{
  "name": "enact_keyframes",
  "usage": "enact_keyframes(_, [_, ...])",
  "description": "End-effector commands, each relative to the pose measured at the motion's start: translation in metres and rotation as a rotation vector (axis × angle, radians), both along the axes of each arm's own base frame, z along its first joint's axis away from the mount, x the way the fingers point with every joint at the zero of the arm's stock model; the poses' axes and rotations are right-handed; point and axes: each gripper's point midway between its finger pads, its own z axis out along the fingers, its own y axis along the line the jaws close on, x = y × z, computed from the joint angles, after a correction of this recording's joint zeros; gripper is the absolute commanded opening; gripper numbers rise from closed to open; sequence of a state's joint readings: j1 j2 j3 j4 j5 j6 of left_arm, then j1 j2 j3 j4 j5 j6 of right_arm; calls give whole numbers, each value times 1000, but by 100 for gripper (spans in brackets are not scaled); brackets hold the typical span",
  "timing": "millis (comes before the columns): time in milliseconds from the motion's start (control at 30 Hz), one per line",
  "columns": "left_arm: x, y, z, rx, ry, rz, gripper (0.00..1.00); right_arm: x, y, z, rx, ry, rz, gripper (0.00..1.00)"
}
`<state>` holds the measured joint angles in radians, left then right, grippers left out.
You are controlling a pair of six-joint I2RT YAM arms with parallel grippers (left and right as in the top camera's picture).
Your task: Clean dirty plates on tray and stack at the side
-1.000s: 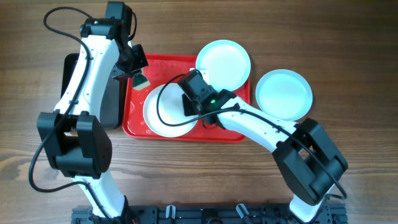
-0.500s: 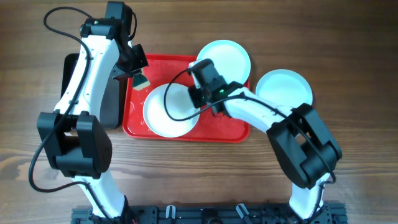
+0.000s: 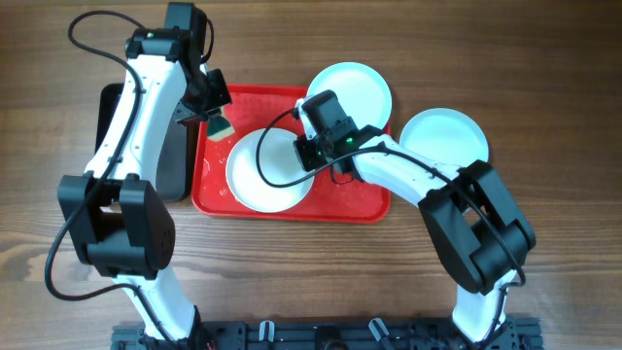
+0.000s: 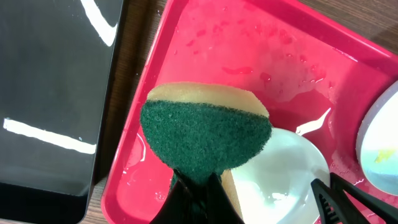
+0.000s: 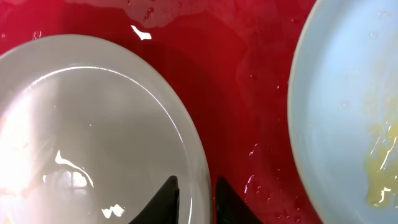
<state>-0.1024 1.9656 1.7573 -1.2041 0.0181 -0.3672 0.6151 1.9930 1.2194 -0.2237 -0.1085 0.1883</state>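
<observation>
The red tray (image 3: 340, 204) holds a wet white plate (image 3: 258, 175) left of centre. My right gripper (image 3: 303, 156) is at that plate's right edge. In the right wrist view the plate (image 5: 93, 130) has its rim between the jaws of the right gripper (image 5: 197, 186), which are closing on it. A second plate (image 3: 355, 87) lies over the tray's far right corner, and this plate (image 5: 354, 106) carries yellowish smears. A third plate (image 3: 444, 146) rests on the table to the right. My left gripper (image 3: 216, 122) hovers over the tray's far left part, shut on a green-and-yellow sponge (image 4: 205, 134).
A black tray (image 3: 107, 117) lies on the table left of the red one, partly under my left arm. Water pools and drops cover the red tray's floor (image 4: 249, 56). A black rail (image 3: 321, 335) runs along the table's front edge.
My right gripper has come down at the plate's right rim and its jaws have narrowed onto it. The plate has shifted slightly right. The left arm has held still.
</observation>
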Motion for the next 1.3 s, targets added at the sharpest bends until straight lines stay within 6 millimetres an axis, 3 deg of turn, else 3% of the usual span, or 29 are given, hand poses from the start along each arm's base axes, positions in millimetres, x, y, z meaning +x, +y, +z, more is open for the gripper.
enact_keyframes(0, [4, 0, 3, -13, -13, -14, 4, -6, 2, -14, 31, 79, -74, 18])
enact_keyframes(267, [3, 1, 1, -13, -8, -14, 4, -10, -5, -25, 29, 145, -182, 4])
enact_keyframes(433, [0, 1, -4, -11, 7, -14, 4, -11, -17, -28, 31, 203, -361, 4])
enact_keyframes(633, [-6, 0, -14, -14, 31, -14, 4, -28, -23, -35, 85, 371, -617, 4])
enact_keyframes(767, [-12, -10, -22, -49, 50, -30, 4, -29, -27, -36, 90, 383, -674, 4])
enact_keyframes(1267, [-47, -70, -102, -51, 74, -168, 4, -24, -26, -35, 86, 352, -641, 4])
